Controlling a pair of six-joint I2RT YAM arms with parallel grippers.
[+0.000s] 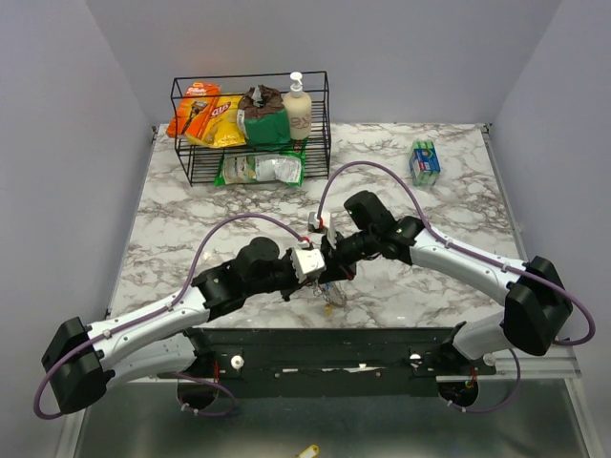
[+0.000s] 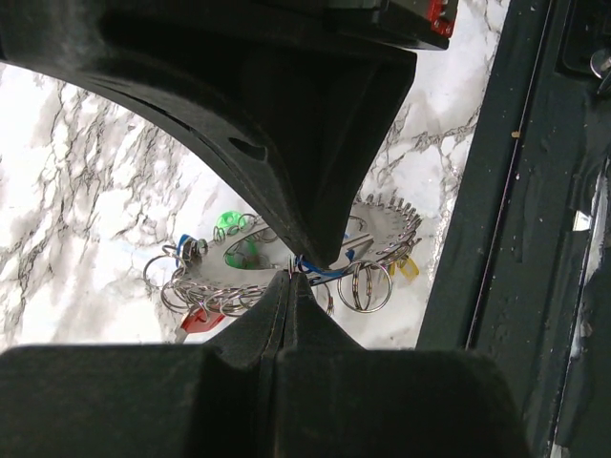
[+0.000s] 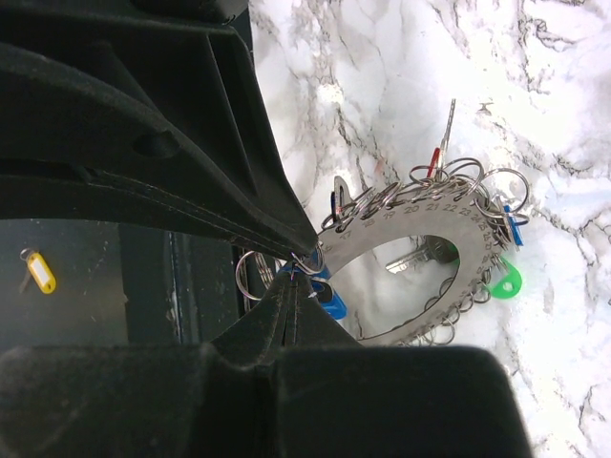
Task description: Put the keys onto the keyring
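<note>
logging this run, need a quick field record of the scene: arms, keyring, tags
left fingers: shut, tips at the keyring's rim
right fingers: shut, tips at that rim beside a blue tag
keyring: flat metal ring fringed with small rings, between both arms
other tags at keyring: green tag, red tag
loose: yellow tag, lying off the marble
pinched item: cannot tell exactly

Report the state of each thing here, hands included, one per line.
Flat silvery numbered metal keyring: held between both hands.
Left hand: shut on the keyring's rim.
Right hand: shut on the same rim.
Green-tagged key: hanging on the keyring.
Yellow-tagged key: loose, lying off the marble table.
White pump bottle: upright.
</note>
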